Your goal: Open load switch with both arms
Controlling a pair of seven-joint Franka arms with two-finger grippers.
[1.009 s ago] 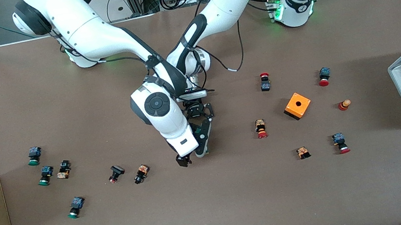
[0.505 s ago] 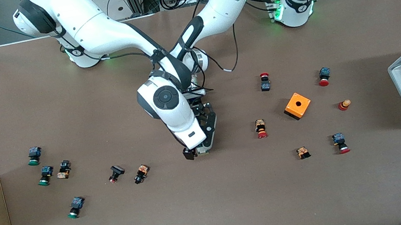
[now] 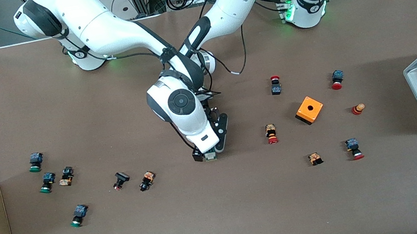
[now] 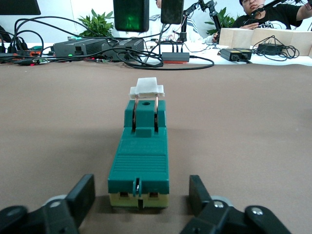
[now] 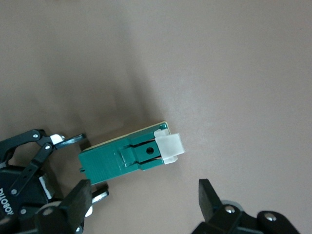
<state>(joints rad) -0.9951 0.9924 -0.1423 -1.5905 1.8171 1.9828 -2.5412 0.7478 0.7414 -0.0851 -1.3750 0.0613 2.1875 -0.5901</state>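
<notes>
Two hands at load switch [image 4: 139, 161]; left hand [image 4: 141, 204] straddling, apart — right hand [image 5: 144, 204] above, apart.

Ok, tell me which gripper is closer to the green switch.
Left. The left gripper is down at the plain end of the switch, open fingers either side of it, small gaps showing. The right gripper hangs open above the switch.

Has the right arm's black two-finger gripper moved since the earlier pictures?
Yes. The right gripper has moved toward the back of the table, ending over the green load switch.
</notes>
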